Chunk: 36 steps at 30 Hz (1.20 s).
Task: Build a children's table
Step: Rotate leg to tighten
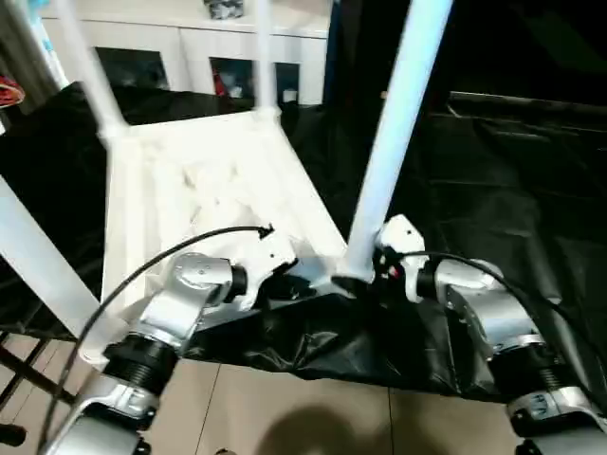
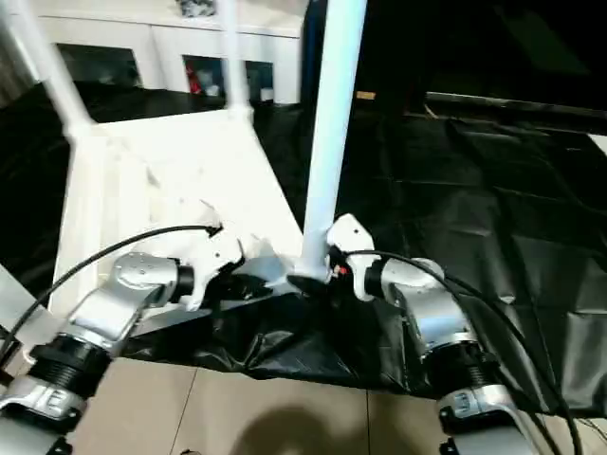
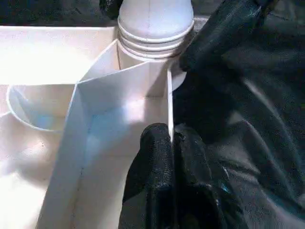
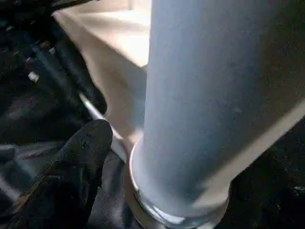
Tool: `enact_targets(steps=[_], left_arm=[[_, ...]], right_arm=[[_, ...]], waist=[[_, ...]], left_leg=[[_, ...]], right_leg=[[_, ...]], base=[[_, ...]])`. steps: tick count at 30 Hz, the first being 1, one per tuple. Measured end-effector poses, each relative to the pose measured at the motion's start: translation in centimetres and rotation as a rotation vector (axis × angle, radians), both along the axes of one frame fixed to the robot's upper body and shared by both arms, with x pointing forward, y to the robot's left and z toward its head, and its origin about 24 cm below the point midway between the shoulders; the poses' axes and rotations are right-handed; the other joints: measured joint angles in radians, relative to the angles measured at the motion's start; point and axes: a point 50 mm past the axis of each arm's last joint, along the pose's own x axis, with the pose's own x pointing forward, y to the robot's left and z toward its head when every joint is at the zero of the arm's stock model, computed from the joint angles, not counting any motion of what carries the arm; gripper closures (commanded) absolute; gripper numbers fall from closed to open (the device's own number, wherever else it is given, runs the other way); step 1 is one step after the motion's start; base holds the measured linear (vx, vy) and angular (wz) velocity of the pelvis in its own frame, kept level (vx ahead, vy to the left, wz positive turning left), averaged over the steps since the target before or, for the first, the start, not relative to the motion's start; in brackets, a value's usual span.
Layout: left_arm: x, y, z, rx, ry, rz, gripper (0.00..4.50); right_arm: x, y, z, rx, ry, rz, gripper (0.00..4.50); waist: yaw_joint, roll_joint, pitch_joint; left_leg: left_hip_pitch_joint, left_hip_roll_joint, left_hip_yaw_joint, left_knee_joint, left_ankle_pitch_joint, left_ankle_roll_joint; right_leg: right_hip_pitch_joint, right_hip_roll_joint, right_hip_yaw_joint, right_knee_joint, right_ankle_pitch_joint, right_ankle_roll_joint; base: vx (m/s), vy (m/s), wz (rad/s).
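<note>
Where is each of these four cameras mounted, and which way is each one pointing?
Left eye view: on the head, looking forward and down at the upturned tabletop; both silver forearms show.
Right eye view: beside it, same scene, slightly shifted.
Left wrist view: on the left wrist, looking along the left gripper, whose fingers are shut on the tabletop's edge wall.
Right wrist view: on the right wrist, close to the near leg; one black finger shows.
Both wrist views share that leg's base.

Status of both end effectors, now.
Left end effector: shut on the tabletop, pinching its thin side wall.
Right end effector: beside the leg at the near corner socket; open.
</note>
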Motion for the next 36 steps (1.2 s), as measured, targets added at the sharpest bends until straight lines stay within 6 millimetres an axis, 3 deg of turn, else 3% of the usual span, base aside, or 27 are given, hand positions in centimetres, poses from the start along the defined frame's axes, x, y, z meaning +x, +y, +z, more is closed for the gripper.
enact_targets(steps=[3, 7, 19, 23, 28, 33, 36], left_arm=[[-0.1, 0.3, 0.1, -0.001, 0.013, -0.027, 4.50], [-0.3, 0.8, 0.2, -0.001, 0.031, -0.060, 4.50], [-0.6, 1.0, 0.0, -0.007, 0.054, -0.070, 4.50], [0.2, 0.4, -0.3, -0.008, 0.008, 0.074, 4.50], [1.4, -1.9, -0.6, -0.006, -0.031, 0.235, 4.50], [1.6, -2.6, -0.7, 0.001, -0.059, 0.293, 4.50], [1.6, -2.9, -0.6, 0.000, -0.066, 0.300, 4.50]], right_arm=[[-0.3, -0.3, 0.2, -0.013, 0.015, 0.058, 0.56], [-0.7, -0.4, 0.5, -0.035, 0.035, 0.129, 0.92], [-1.2, -0.4, 0.2, -0.015, 0.044, 0.112, 1.84], [-0.3, 0.5, -0.7, 0.040, 0.012, -0.111, 1.87], [1.3, 1.6, -1.4, 0.056, -0.032, -0.399, 1.90], [1.7, 2.6, -1.6, 0.092, -0.039, -0.527, 1.91], [1.8, 2.6, -1.5, 0.101, -0.044, -0.545, 1.22]], waist=[[0.007, 0.000, 0.000], [0.019, 0.000, 0.000], [0.020, -0.002, -0.001], [0.007, -0.006, -0.003], [-0.014, -0.010, -0.002], [-0.016, -0.013, -0.004], [-0.014, -0.013, -0.004]], left_leg=[[0.000, 0.000, 0.000, 0.000, 0.000, 0.000], [0.000, 0.000, 0.000, 0.000, 0.000, 0.000], [0.003, 0.000, 0.000, 0.001, 0.000, 0.000], [0.006, 0.000, 0.000, 0.001, 0.000, 0.000], [0.009, 0.000, 0.000, 0.000, 0.000, 0.000], [0.009, 0.000, 0.000, -0.001, 0.000, 0.000], [0.009, -0.001, 0.000, -0.001, 0.000, 0.000]], right_leg=[[0.000, 0.000, 0.000, -0.001, 0.000, 0.000], [0.000, 0.000, -0.001, -0.001, 0.000, 0.000], [0.003, 0.000, 0.000, -0.001, 0.000, 0.000], [0.005, 0.000, 0.000, 0.000, 0.002, -0.003], [0.006, 0.000, 0.000, -0.002, 0.000, 0.002], [0.005, 0.000, 0.000, -0.002, 0.001, 0.003], [0.005, 0.000, 0.001, -0.002, 0.004, -0.002]], base=[[0.000, 0.000, 0.00], [0.000, 0.000, 0.00], [0.000, 0.000, 0.00], [0.000, 0.000, 0.00], [0.000, 0.000, 0.00], [0.000, 0.000, 0.00], [0.000, 0.000, 0.00]])
